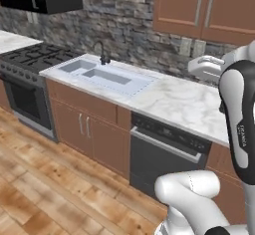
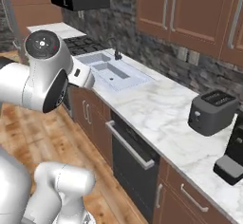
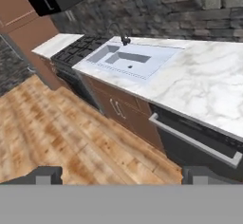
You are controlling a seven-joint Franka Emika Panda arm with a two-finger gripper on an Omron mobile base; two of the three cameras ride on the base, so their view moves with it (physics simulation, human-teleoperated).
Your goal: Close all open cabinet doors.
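From the left base view, the sink sits in the marble counter, and the cabinet doors hang on the wall above and to the right of it, two tall reddish-brown panels with their vertical bar handles side by side; both look flush with their frame here, so whichever door stands open cannot be told from this side. The stove lies to the left of the sink and the dishwasher below and to its right. In the right base view, the cabinet doors again hang above and beyond the sink, their long axis upright, with a further door to the right over the toaster; the arm's hand sits low, just left of the sink at counter-edge height. In the hand view, the gripper shows two dark tips set well apart, holding nothing, and looks across the floor at the sink and the base cabinets beneath it. The wall doors therefore lie well above and ahead of the fingers, but I judge the coming move needs the whole robot turned left, away from these doors, with the hand not raised.
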